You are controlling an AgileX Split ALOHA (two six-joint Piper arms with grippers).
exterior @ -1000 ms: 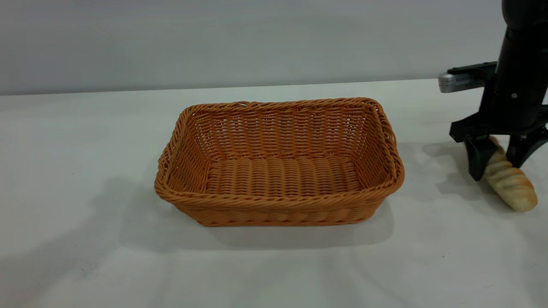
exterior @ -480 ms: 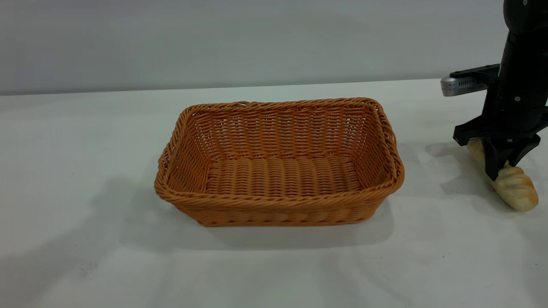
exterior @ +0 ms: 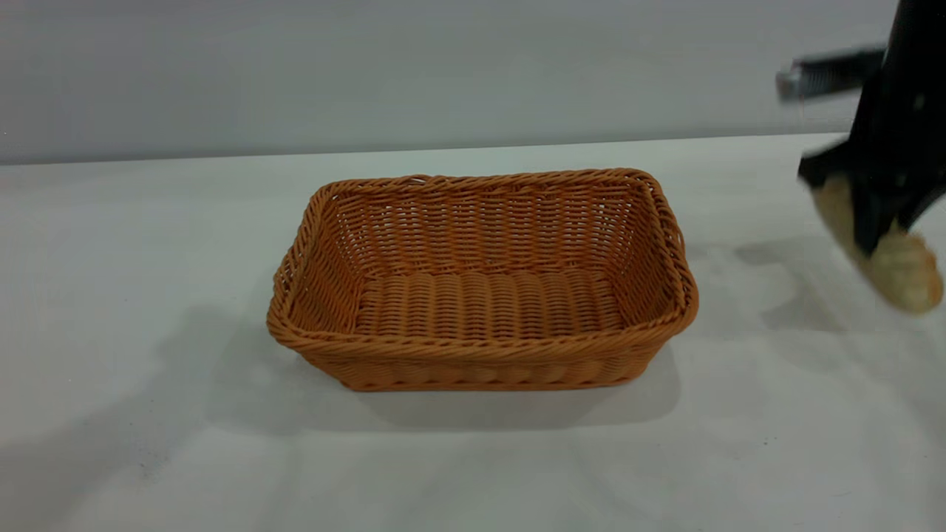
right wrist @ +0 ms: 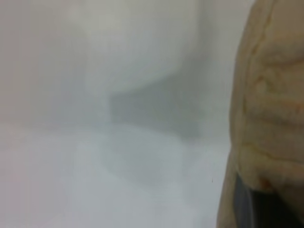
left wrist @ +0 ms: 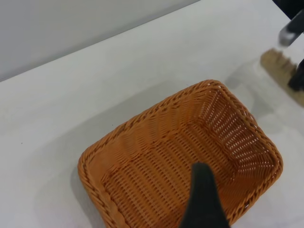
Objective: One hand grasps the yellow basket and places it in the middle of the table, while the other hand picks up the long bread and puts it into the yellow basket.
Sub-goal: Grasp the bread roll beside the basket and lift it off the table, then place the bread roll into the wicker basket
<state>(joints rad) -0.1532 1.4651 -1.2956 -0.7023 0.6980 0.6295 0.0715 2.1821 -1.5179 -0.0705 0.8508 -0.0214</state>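
The right end effector [exterior: 879, 240] pinches the small ridged golden-brown long bread [exterior: 898, 270] mid-length, clear of the white worktop [exterior: 148, 310], well right of the large orange-tan woven wicker basket [exterior: 480, 347] mid-worktop. The loaf looks light, likely squashable; a gentle central grip suits. I cannot tell the left end effector's state; it hangs over the basket.

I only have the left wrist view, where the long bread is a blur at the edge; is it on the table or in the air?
Observer: In the air. The exterior view shows the right gripper holding the long bread clear of the table, to the right of the yellow basket.
Operator: Thank you. The left gripper hangs over the basket here. How is the loaf gripped?
Observer: Near its middle. It is tilted, and both ends stick out past the gripper.
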